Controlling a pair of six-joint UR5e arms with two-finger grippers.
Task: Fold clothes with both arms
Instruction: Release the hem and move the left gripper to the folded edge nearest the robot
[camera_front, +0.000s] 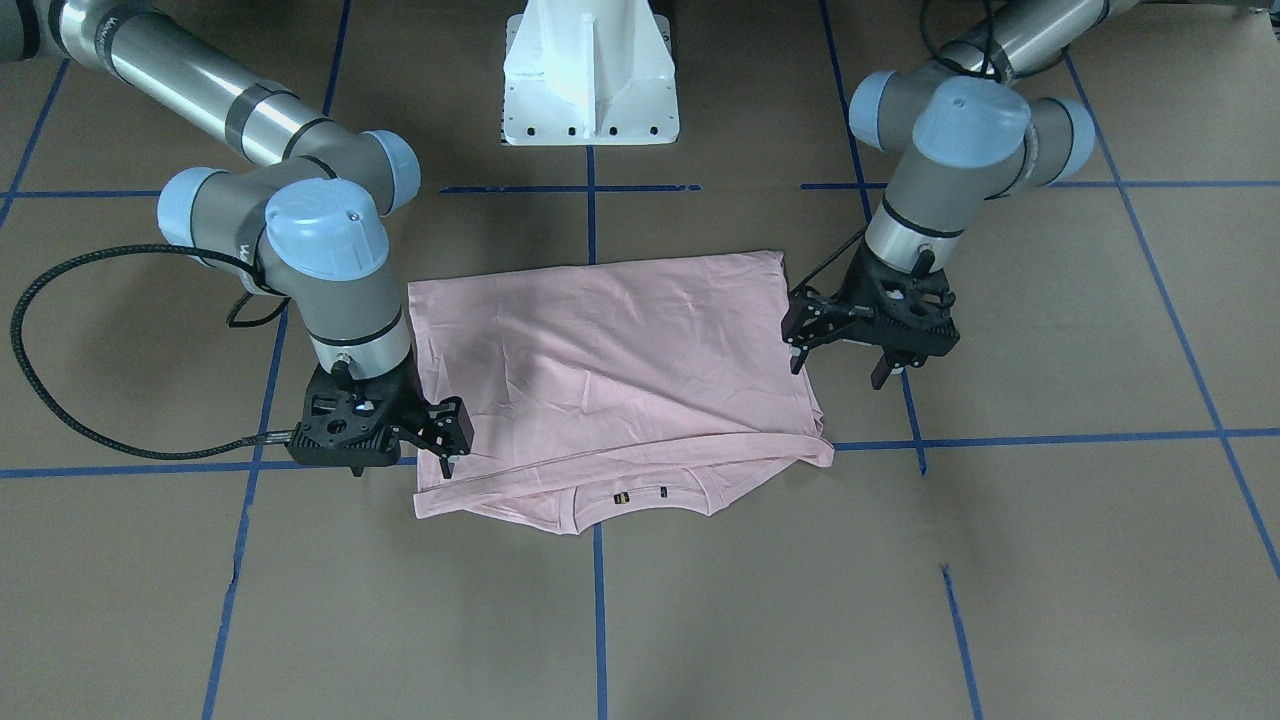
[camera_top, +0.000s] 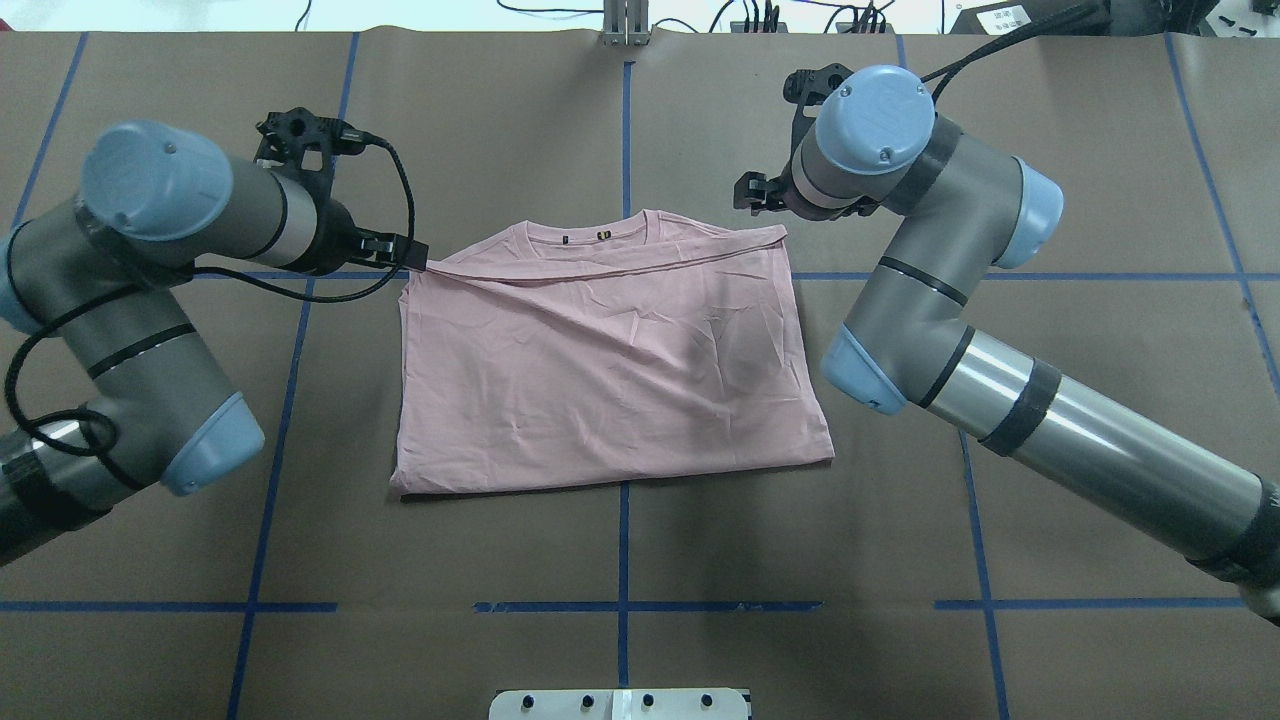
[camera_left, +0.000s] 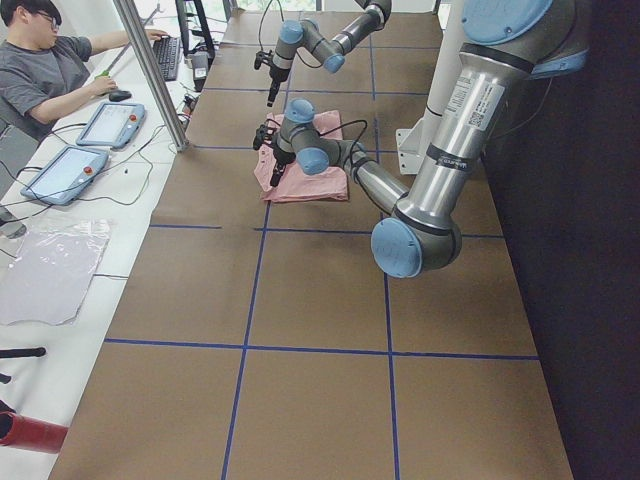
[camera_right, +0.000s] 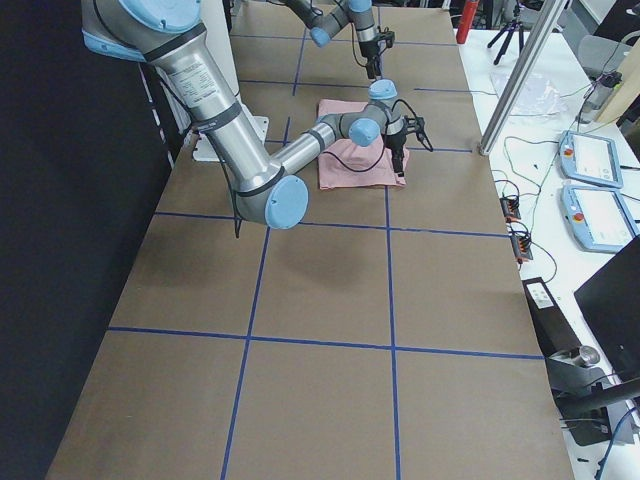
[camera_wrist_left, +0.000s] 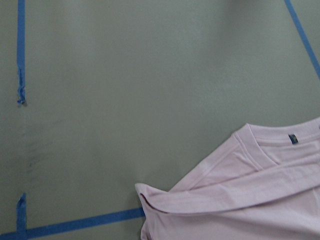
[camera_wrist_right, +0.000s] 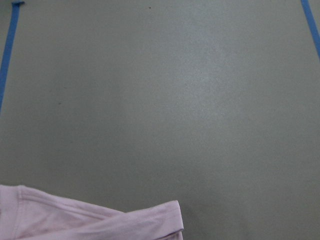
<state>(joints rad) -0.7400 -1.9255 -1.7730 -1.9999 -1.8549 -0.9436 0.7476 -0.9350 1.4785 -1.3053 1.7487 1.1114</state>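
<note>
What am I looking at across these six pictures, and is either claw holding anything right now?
Two robot arms work at a table covered in brown paper. One picture faces the robot, one looks over its shoulders, two look from the table's ends, and two come from cameras on the wrists. A pink T-shirt, folded over, lies flat between the arms. The left gripper is open beside it and holds nothing. The right gripper hangs at its edge; it too is open and holds nothing.
</note>
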